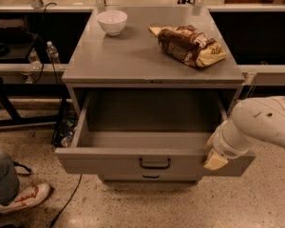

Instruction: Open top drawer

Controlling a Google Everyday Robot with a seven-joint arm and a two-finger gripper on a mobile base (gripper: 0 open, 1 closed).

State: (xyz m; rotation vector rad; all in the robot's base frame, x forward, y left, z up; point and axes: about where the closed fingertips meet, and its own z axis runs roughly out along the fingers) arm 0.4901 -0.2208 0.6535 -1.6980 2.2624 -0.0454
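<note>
Grey cabinet [133, 61] on a speckled floor [133, 208], dark benches behind it. On the cabinet top sit 1 white bowl [112, 22] at the back left and 1 brown snack bag [190, 45] at the back right; its print is too blurred to read. The top drawer [109, 163] stands well out of the cabinet front, its inside bare. The gripper [215, 160] sits at the drawer front's right end, right of the black handle [155, 163]; its grip I cannot tell. A sneaker [23, 197] shows left of the cabinet.

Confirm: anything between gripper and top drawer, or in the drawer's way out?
Nothing visible. The gripper is at the right end of the top drawer front, no object between. A person's foot is on the floor, left of its path.
</note>
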